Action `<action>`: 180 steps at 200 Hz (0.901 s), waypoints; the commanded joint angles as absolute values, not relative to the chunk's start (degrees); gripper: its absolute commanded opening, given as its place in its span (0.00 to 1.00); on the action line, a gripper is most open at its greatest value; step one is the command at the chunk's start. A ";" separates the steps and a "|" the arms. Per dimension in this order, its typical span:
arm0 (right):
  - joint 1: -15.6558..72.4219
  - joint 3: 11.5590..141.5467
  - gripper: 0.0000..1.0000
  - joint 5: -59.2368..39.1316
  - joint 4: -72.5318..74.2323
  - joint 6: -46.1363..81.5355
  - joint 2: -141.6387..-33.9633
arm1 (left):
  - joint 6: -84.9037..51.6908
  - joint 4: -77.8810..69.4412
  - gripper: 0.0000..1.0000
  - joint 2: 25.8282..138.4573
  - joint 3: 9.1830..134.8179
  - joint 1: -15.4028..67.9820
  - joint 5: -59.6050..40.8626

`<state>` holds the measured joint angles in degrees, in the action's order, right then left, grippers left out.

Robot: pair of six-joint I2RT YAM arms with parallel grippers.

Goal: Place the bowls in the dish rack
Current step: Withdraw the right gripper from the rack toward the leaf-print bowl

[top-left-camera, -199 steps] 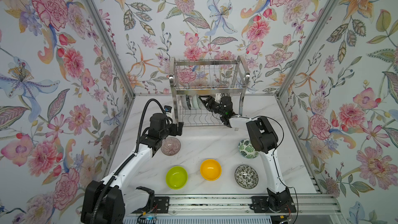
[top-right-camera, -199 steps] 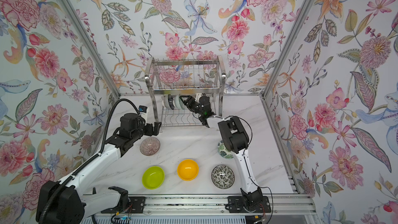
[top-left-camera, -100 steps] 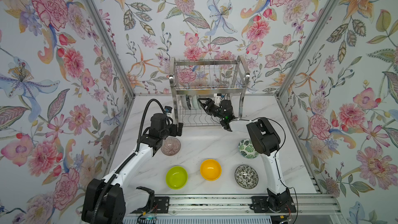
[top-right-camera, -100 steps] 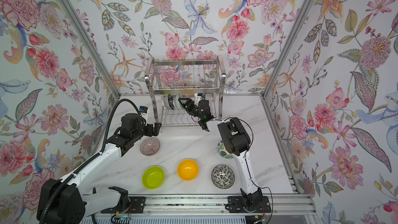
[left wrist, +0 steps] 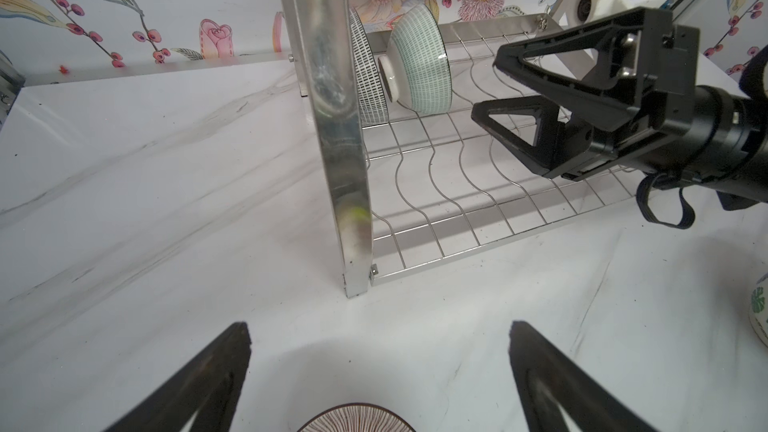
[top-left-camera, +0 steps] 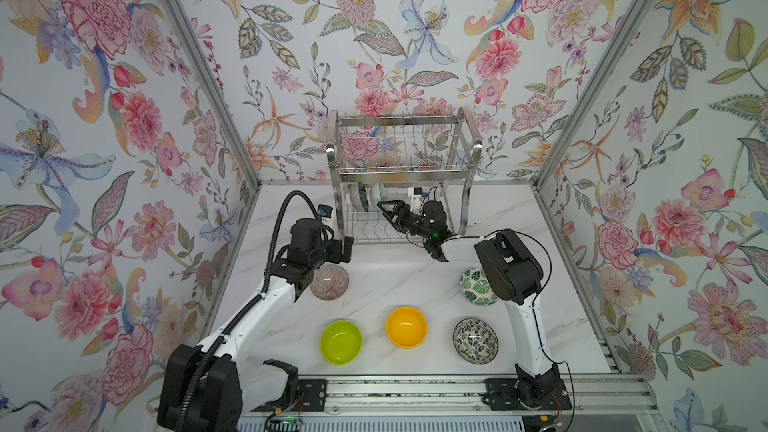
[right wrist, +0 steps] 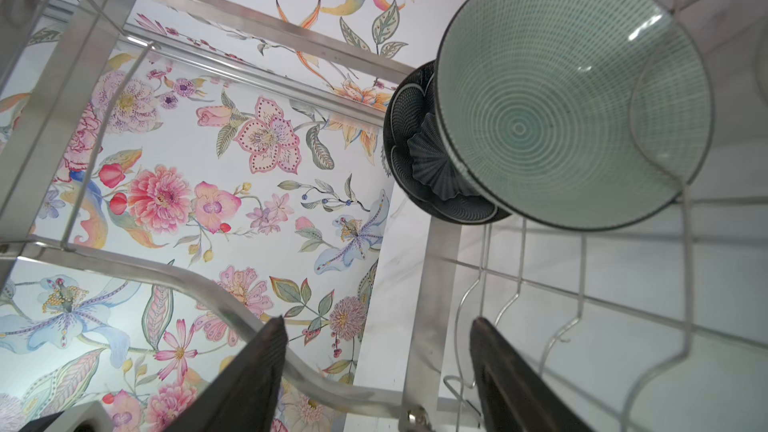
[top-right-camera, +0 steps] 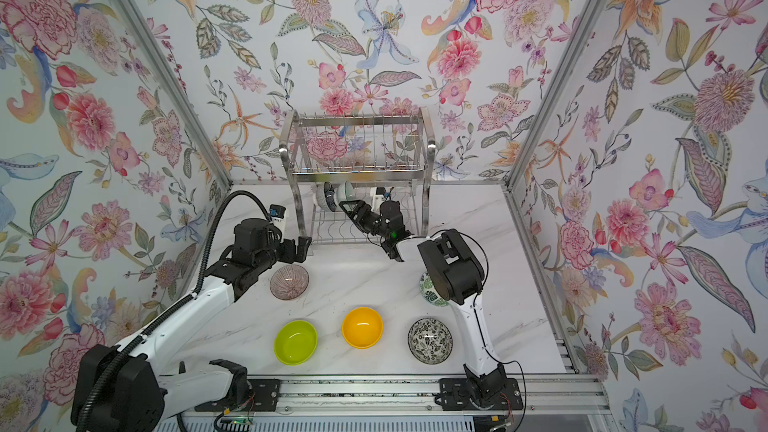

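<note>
Mint bowl (left wrist: 419, 64) and navy bowl (right wrist: 415, 151) stand in the dish rack (left wrist: 340, 118), five bowls (top-left-camera: 406, 327) wait on the desk (top-left-camera: 395, 276) before it, and the left end effector (left wrist: 380, 328) and right end effector (left wrist: 485, 87) hold nothing, jaws apart.

Dark navy flower bowl (right wrist: 415, 151) and, right of it, pale mint bowl (right wrist: 573, 97) stand on edge at the left end of the steel wire dish rack (top-left-camera: 401, 168) lower tier; five bowls (top-left-camera: 406, 327) lie on the bench (top-left-camera: 395, 276) before the rack
</note>
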<state>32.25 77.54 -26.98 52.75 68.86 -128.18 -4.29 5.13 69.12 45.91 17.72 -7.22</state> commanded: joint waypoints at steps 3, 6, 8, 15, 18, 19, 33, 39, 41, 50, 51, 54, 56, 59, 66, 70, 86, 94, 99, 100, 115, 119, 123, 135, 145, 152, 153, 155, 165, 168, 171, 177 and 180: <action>33.79 75.84 0.71 -28.73 55.63 68.21 -124.48 | -3.56 6.04 0.99 69.70 46.29 18.21 -7.05; 33.96 75.64 0.71 -28.82 55.59 68.06 -124.35 | -3.60 6.06 0.99 69.72 46.30 18.22 -7.04; 34.05 75.45 0.71 -28.83 55.56 67.97 -124.25 | -3.60 6.06 0.99 69.70 46.36 18.22 -7.03; 34.23 75.01 0.71 -28.83 55.34 67.63 -123.79 | -3.60 6.06 0.99 69.70 46.36 18.26 -7.05; 34.38 74.74 0.71 -28.83 55.22 67.42 -123.56 | -3.60 6.06 0.99 69.65 46.31 18.20 -7.00; 34.37 74.64 0.71 -28.78 55.21 67.37 -123.48 | -3.60 6.06 0.99 69.63 46.27 18.24 -7.02; 34.84 73.48 0.71 -28.57 54.78 66.37 -122.66 | -3.60 6.22 0.99 69.48 46.34 18.21 -6.94; 35.01 73.15 0.71 -28.56 54.44 65.83 -122.33 | -3.60 6.33 0.99 69.36 46.32 18.20 -6.95; 35.12 73.04 0.71 -28.56 54.26 65.70 -122.27 | -3.60 6.33 0.99 69.30 46.32 18.26 -6.94; 35.43 72.45 0.71 -28.56 53.44 65.04 -121.83 | -3.60 6.33 0.99 69.04 46.24 18.37 -6.94; 35.47 72.35 0.71 -28.56 53.31 65.04 -121.78 | -3.60 6.33 0.99 69.02 46.19 18.37 -6.94; 35.57 72.03 0.71 -28.56 53.21 64.89 -121.56 | -3.60 6.33 0.99 68.95 46.19 18.36 -6.95; 35.59 71.88 0.71 -28.56 53.29 64.80 -121.49 | -3.60 6.33 0.99 68.92 46.20 18.32 -7.01; 35.72 71.52 0.71 -28.52 53.51 64.70 -121.35 | -3.58 6.25 0.99 68.91 46.07 18.34 -6.96; 35.93 70.74 0.71 -28.48 53.95 64.59 -120.95 | -3.60 6.18 0.99 68.91 45.97 18.37 -6.97; 36.07 70.20 0.71 -28.39 54.07 64.47 -120.71 | -3.60 6.13 0.99 68.98 46.09 18.38 -6.94; 36.53 68.49 0.70 -28.56 53.63 63.35 -119.51 | -3.65 6.33 0.99 69.42 46.57 18.44 -7.27; 36.78 67.71 0.70 -28.57 52.55 62.05 -118.70 | -3.77 6.42 0.99 69.61 46.77 18.41 -7.43; 36.95 67.35 0.70 -28.56 51.36 60.88 -118.15 | -3.82 6.40 0.99 69.69 46.76 18.37 -7.63; 37.02 67.25 0.70 -28.52 51.17 60.63 -118.09 | -3.85 6.41 0.99 69.69 46.76 18.37 -7.64; 37.81 66.19 0.70 -27.88 46.75 55.97 -116.28 | -3.95 6.42 0.99 69.74 46.76 18.50 -7.91; 38.02 65.98 0.70 -27.64 45.36 54.58 -115.85 | -4.04 6.42 0.99 69.70 46.76 18.49 -7.98; 38.29 65.92 0.70 -27.46 44.00 53.25 -115.34 | -4.04 6.39 0.99 69.68 46.69 18.46 -8.00; 38.86 65.37 0.70 -26.59 40.97 49.94 -114.17 | -4.04 6.42 0.99 69.52 46.58 18.59 -7.89; 39.21 64.73 0.70 -25.50 38.85 47.61 -113.17 | -4.04 6.42 0.99 69.52 46.58 18.70 -7.82; 39.41 64.37 0.70 -24.90 37.30 46.09 -112.45 | -4.04 6.37 0.99 69.52 46.59 18.72 -7.93; 39.43 64.31 0.70 -24.84 37.07 45.85 -112.30 | -4.04 6.39 0.99 69.52 46.59 18.72 -7.92; 39.52 64.22 0.70 -24.67 36.60 45.39 -112.01 | -4.04 6.39 0.99 69.48 46.63 18.74 -7.96; 39.83 63.75 0.70 -23.21 33.73 42.62 -110.69 | -4.13 6.36 0.99 69.61 46.67 18.93 -8.08; 39.96 63.66 0.70 -22.85 32.77 41.80 -110.25 | -4.13 6.41 0.99 69.68 46.75 18.90 -8.15; 40.05 63.52 0.70 -22.18 31.73 40.94 -109.78 | -4.13 6.42 0.99 69.69 46.76 18.94 -8.24; 40.25 63.17 0.70 -21.23 29.91 39.28 -108.92 | -4.13 6.42 0.99 69.74 46.80 18.92 -8.35; 40.37 62.96 0.70 -20.66 29.03 38.48 -108.37 | -4.21 6.42 0.99 69.71 46.79 18.91 -8.35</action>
